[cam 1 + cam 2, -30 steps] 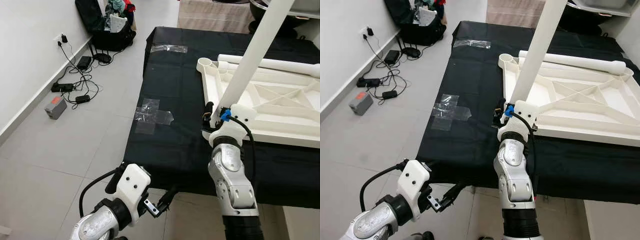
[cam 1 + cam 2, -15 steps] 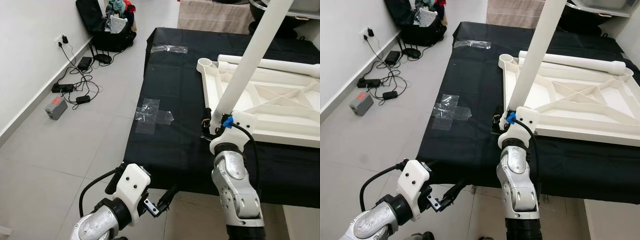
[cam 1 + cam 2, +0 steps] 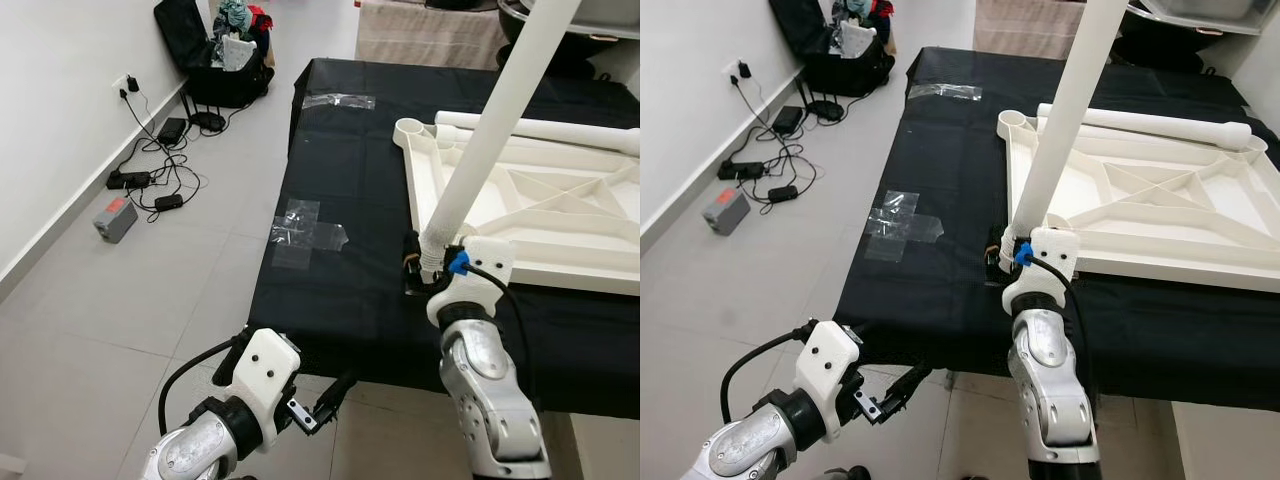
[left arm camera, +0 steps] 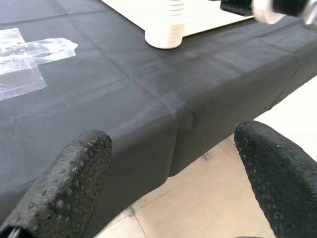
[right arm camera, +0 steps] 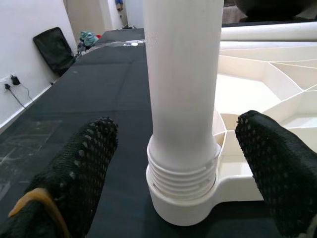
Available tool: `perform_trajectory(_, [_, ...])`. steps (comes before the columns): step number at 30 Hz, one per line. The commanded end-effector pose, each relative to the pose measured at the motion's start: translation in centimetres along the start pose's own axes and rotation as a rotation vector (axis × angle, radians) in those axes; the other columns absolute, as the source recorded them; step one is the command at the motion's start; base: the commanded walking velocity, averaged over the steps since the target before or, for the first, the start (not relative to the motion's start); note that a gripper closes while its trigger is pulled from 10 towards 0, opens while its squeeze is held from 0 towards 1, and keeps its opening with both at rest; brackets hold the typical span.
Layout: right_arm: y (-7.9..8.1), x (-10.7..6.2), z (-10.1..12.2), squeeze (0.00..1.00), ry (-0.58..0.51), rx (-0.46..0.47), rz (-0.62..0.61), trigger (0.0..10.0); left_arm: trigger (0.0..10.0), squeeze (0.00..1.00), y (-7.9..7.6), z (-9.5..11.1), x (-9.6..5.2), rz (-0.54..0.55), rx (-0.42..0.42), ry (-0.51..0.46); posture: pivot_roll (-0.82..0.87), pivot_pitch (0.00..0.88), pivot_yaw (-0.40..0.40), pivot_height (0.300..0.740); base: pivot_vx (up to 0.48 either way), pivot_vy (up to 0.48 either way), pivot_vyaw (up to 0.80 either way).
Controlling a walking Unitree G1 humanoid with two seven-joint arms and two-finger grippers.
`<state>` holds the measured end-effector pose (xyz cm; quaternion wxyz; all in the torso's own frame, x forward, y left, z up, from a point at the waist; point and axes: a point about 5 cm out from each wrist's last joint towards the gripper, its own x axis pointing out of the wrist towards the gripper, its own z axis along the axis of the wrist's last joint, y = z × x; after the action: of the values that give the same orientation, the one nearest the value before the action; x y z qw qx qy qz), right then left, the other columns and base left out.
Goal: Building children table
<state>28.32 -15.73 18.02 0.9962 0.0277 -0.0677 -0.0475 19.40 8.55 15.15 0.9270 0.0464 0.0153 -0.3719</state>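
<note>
A white children's table top (image 3: 545, 215) lies upside down on the black-covered table (image 3: 340, 290). A white leg (image 3: 490, 130) stands tilted in its near-left corner socket, the threaded end (image 5: 182, 173) at the socket rim. My right gripper (image 3: 422, 262) is open around the base of this leg, its fingers (image 5: 81, 168) apart from it on both sides. A second white leg (image 3: 545, 128) lies along the far edge of the top. My left gripper (image 3: 333, 395) hangs open below the table's front edge, with the cloth edge (image 4: 173, 114) before it.
An empty round socket (image 3: 410, 127) sits at the top's far-left corner. Clear tape patches (image 3: 305, 232) are stuck to the cloth. On the floor to the left lie cables and a power strip (image 3: 140, 180), a grey box (image 3: 116, 217) and a black bag (image 3: 215, 50).
My right gripper has moved down along the leg to its base near the table's front edge, and the forearm has swung right. The left arm has stayed put.
</note>
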Motion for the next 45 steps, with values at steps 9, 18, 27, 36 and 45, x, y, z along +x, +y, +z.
perform_trajectory(9, [-1.1,-1.2,-1.1,0.00,0.026,-0.056,0.063,10.0,10.0,0.00,1.4,-0.3,-0.3,0.116,0.047,0.011,0.08,0.160,-0.031,0.740,0.000,0.000,0.00])
perform_trajectory(18, [-1.3,-2.0,-3.4,0.00,0.108,-0.060,0.199,10.0,10.0,0.00,4.0,-0.2,-1.0,0.345,0.082,0.001,0.08,0.153,-0.037,0.740,0.000,0.000,0.00])
perform_trajectory(27, [-1.7,-2.0,-4.0,0.00,0.109,-0.075,0.183,10.0,10.0,0.00,3.7,-0.8,-1.0,0.389,0.050,0.014,0.08,0.118,-0.037,0.740,0.000,0.000,-0.44])
perform_trajectory(36, [-2.9,-0.8,-4.0,0.00,0.115,-0.075,0.120,10.0,10.0,0.00,4.9,-0.5,-0.7,0.444,0.090,0.002,0.08,0.106,-0.039,0.740,0.000,0.000,-0.44])
perform_trajectory(45, [-3.8,0.8,-3.5,0.00,0.097,-0.042,0.062,10.0,10.0,0.00,6.1,-0.1,-1.2,0.528,0.126,-0.015,0.09,0.095,-0.039,0.740,0.000,0.000,0.00])
